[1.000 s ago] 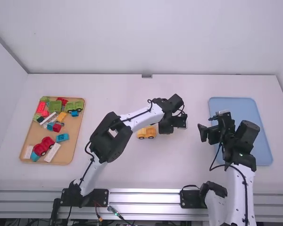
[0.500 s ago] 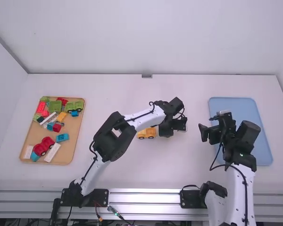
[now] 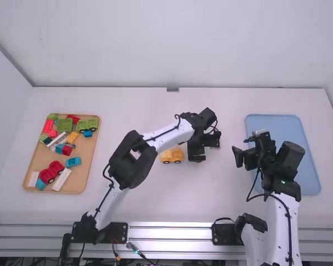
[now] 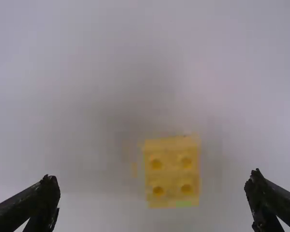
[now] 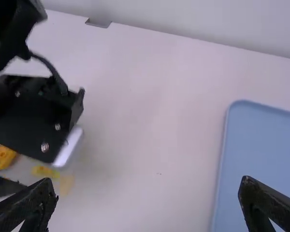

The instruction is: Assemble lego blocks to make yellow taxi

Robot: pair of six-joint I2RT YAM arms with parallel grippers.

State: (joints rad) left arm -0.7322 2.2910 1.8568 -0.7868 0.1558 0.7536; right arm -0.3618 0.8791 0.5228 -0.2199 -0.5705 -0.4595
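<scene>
Space seemingly rings the yellow block (image 4: 172, 174) below spread left tool (image 3: 207, 151).

A robotics lab: two robot arms (image 3: 169, 137) are mounted by metal rails (image 3: 169, 234) along the table's (image 3: 172, 202) near edge, among cables (image 3: 134, 248), facing a plain wall (image 3: 166, 44).

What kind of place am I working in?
Probably a robot test bench: two mounted arms, the left and right, at a white table with a wooden tray of toy blocks.
</scene>
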